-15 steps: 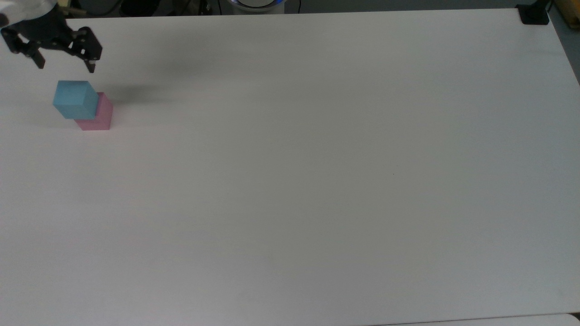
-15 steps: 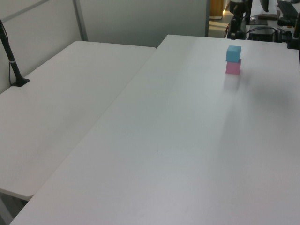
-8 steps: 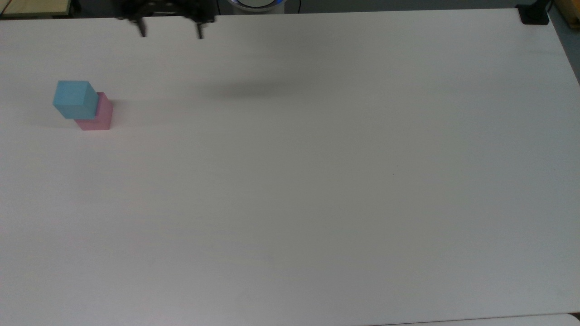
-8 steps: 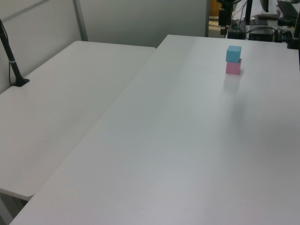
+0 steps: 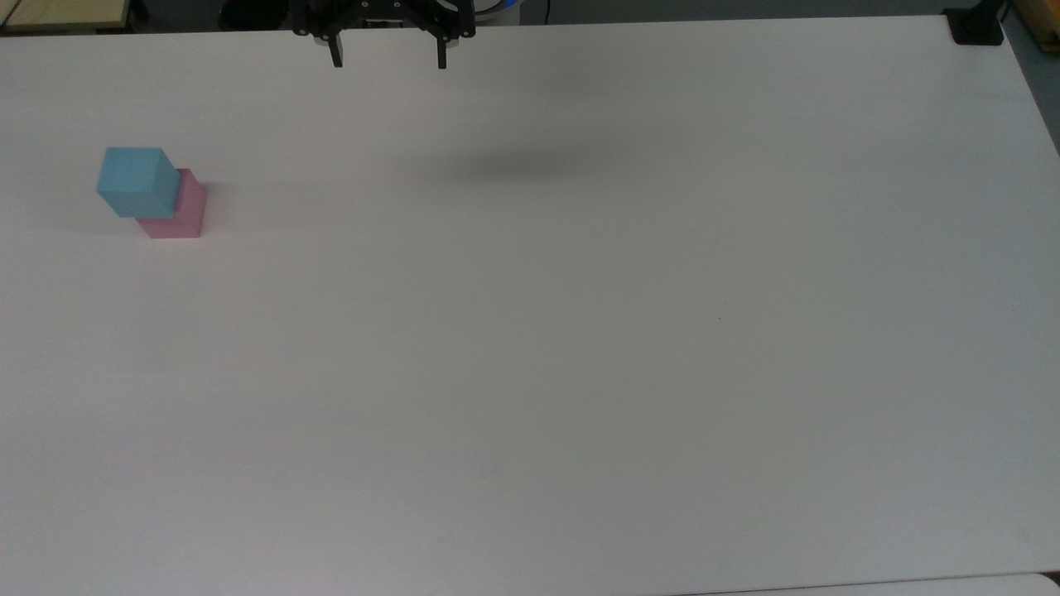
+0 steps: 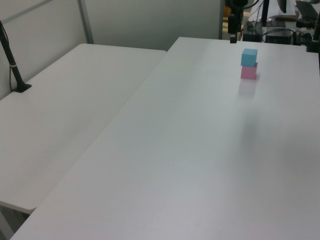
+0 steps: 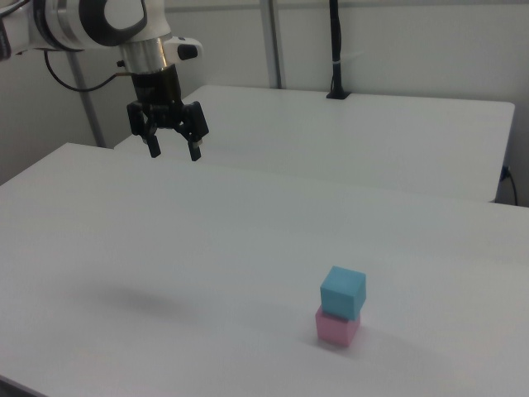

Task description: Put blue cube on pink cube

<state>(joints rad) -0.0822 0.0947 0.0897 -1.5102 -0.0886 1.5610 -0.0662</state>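
Note:
The light-blue cube (image 5: 137, 180) rests on top of the pink cube (image 5: 178, 213) near the top view's left edge. The same stack shows in the left view as blue cube (image 6: 249, 57) over pink cube (image 6: 248, 72), and in the right view as blue cube (image 7: 343, 291) over pink cube (image 7: 335, 327). My gripper (image 5: 388, 60) hangs open and empty high above the table at the top view's upper edge, far to the right of the stack. In the right view the gripper (image 7: 173, 150) is up at the left, well clear of the cubes.
A second white table (image 6: 75, 100) adjoins on the left view's left, with a black post (image 6: 12, 65) standing on it. A black mount (image 5: 975, 29) sits at the top view's upper right corner. The gripper's shadow (image 5: 522, 170) lies on the white table (image 5: 580, 372).
The open gripper has moved away from just above the stack, rising and travelling to the top view's right along the upper edge. The cubes have stayed put.

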